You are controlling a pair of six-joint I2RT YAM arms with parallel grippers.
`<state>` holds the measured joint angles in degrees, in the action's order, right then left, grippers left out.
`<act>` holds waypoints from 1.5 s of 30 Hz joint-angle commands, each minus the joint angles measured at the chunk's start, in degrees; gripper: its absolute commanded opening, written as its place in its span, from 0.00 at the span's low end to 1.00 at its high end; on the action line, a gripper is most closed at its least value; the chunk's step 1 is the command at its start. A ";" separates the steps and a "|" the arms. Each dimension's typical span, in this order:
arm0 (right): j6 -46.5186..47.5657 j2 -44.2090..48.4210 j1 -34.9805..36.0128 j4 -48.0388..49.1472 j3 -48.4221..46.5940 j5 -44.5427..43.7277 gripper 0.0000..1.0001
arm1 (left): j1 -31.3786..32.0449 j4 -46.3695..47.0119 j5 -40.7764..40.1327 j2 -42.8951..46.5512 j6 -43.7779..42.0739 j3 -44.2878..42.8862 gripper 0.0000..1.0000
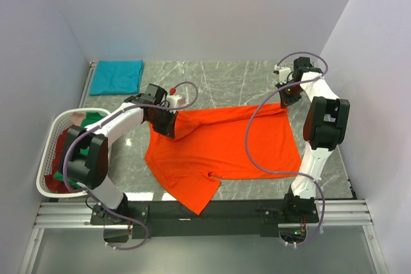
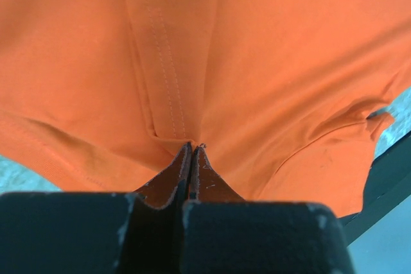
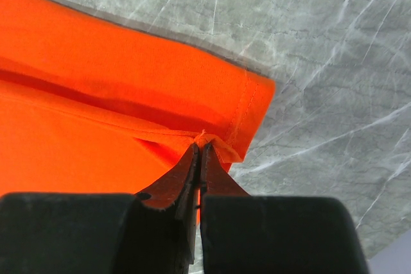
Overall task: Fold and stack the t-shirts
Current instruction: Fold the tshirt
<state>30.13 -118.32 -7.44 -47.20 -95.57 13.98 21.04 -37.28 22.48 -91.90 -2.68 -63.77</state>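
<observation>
The bright orange t-shirt [image 1: 225, 149] lies spread over the middle of the grey table, one part hanging toward the near edge. My left gripper [image 1: 168, 122] is shut on its far left edge; the wrist view shows the cloth [image 2: 257, 62] pinched at the fingertips [image 2: 192, 149]. My right gripper [image 1: 286, 99] is shut on the far right corner of the orange t-shirt [image 3: 96, 94], pinched at its fingertips [image 3: 200, 147]. A folded teal t-shirt [image 1: 117, 76] lies at the far left. Green [image 1: 95, 120] and dark red [image 1: 54, 152] t-shirts sit in the basket.
A white slatted laundry basket [image 1: 50, 134] stands at the left edge of the table. Grey marbled table surface [image 1: 218, 81] lies behind the orange shirt. White walls close in on the left, back and right. A black rail [image 1: 218, 210] runs along the near edge.
</observation>
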 commanded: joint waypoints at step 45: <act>6.52 4.51 -0.47 -5.88 3.11 -3.87 0.09 | 0.23 -4.57 10.83 -17.68 -8.14 -21.65 0.53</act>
<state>37.06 -116.68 -7.44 -51.92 -91.26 11.35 20.78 -43.29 29.69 -106.19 -16.67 -82.61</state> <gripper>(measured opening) 0.103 0.526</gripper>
